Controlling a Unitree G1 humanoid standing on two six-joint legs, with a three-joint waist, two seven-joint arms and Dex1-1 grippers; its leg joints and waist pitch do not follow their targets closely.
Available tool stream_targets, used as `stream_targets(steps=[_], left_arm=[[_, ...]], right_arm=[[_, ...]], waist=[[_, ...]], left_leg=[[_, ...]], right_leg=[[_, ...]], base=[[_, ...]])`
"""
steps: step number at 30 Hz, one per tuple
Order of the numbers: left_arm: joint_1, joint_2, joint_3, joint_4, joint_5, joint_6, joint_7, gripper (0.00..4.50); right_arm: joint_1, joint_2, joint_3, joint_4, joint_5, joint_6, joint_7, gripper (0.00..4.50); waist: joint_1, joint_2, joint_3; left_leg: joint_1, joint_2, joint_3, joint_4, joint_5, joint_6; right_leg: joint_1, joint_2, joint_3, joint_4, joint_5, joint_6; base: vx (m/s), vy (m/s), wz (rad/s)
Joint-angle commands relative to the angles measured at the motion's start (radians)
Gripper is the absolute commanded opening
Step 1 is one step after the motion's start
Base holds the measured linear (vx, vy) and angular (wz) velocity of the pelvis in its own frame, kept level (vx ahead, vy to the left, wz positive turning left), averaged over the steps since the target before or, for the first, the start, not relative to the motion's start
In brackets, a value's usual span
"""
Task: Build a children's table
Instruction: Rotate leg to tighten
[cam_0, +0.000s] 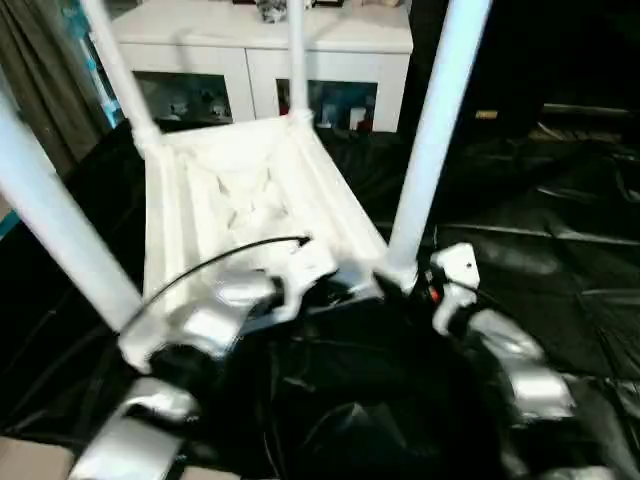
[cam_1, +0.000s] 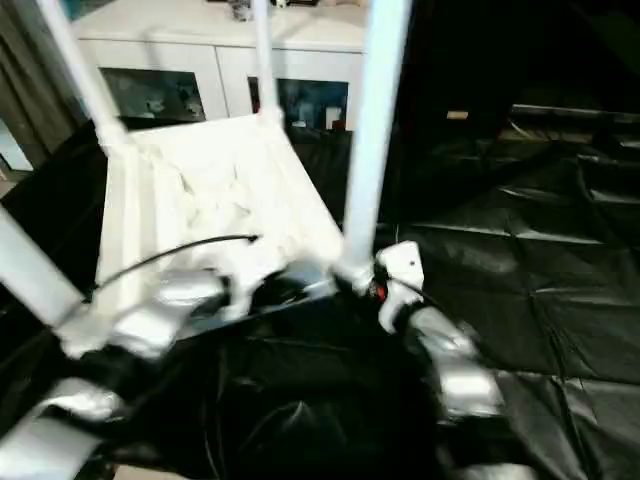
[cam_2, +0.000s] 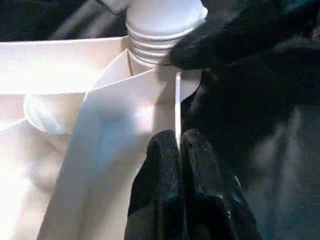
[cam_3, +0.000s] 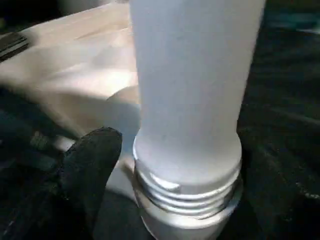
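Observation:
The white children's table (cam_0: 240, 195) lies upside down on the black-covered work table, ribbed underside up, with four white legs standing in its corner sockets. My left gripper (cam_2: 180, 145) is shut on the thin rim wall of the top, close to the near-right corner. My right gripper (cam_0: 415, 282) is at the base of the near-right leg (cam_0: 436, 120). One of its black fingers (cam_3: 92, 167) is just beside the leg's collar, where the screw threads (cam_3: 187, 197) show above the socket. The other finger is on the other side of the leg.
A white cabinet (cam_0: 262, 45) with glass doors stands behind the work table. Wrinkled black cover (cam_0: 560, 260) spreads to the right. A black cable (cam_0: 230, 250) arcs over my left forearm. A grey curtain (cam_0: 35, 80) hangs at the far left.

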Motion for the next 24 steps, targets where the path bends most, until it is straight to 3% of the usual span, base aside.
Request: stream_targets(steps=[1,3,7,13,16,24], left_arm=[[0.019,-0.008,-0.053,-0.016,-0.016,-0.02,-0.084,0.0],[0.023,0.023,-0.06,-0.03,-0.022,-0.014,-0.142,0.0],[0.029,0.068,-0.072,-0.056,-0.035,-0.007,-0.24,0.0],[0.018,0.093,-0.074,-0.05,-0.033,-0.02,-0.284,0.0],[0.009,0.093,-0.071,-0.042,-0.031,-0.022,-0.278,0.0],[0.006,0.082,-0.057,-0.031,-0.026,-0.022,-0.232,0.0]], right_arm=[[0.0,-0.006,0.074,-0.044,0.02,0.023,0.108,3.87],[0.007,-0.049,0.075,-0.071,0.033,0.04,0.182,3.87],[0.015,-0.111,0.083,-0.099,0.047,0.063,0.27,3.87],[0.02,-0.166,0.108,-0.118,0.051,0.087,0.352,3.87],[0.018,-0.161,0.099,-0.12,0.062,0.103,0.363,3.49],[0.044,-0.15,0.106,-0.138,0.075,0.122,0.351,2.87]], waist=[[0.005,-0.017,-0.05],[0.012,-0.015,-0.054],[0.026,-0.015,-0.057],[0.035,-0.013,-0.051],[0.041,-0.013,-0.05],[0.046,-0.013,-0.054]], left_leg=[[0.007,0.061,-0.028,-0.071,-0.205,0.08],[0.008,0.063,-0.027,-0.067,-0.153,0.101],[0.006,0.065,-0.023,-0.06,-0.103,0.125],[0.01,0.067,-0.023,-0.065,-0.166,0.097],[0.012,0.067,-0.024,-0.068,-0.189,0.069],[0.01,0.066,-0.024,-0.063,-0.146,0.081]], right_leg=[[0.03,-0.064,0.044,-0.076,-0.169,-0.237],[0.033,-0.061,0.041,-0.062,-0.06,-0.266],[0.037,-0.061,0.036,-0.048,0.03,-0.296],[0.035,-0.063,0.037,-0.057,-0.066,-0.288],[0.033,-0.066,0.04,-0.063,-0.121,-0.273],[0.035,-0.064,0.038,-0.055,-0.046,-0.279]], base=[[0.0,0.0,0.0],[0.0,0.0,0.0],[0.0,0.0,0.0],[0.0,0.0,0.0],[0.0,0.0,0.0],[0.0,0.0,0.0]])
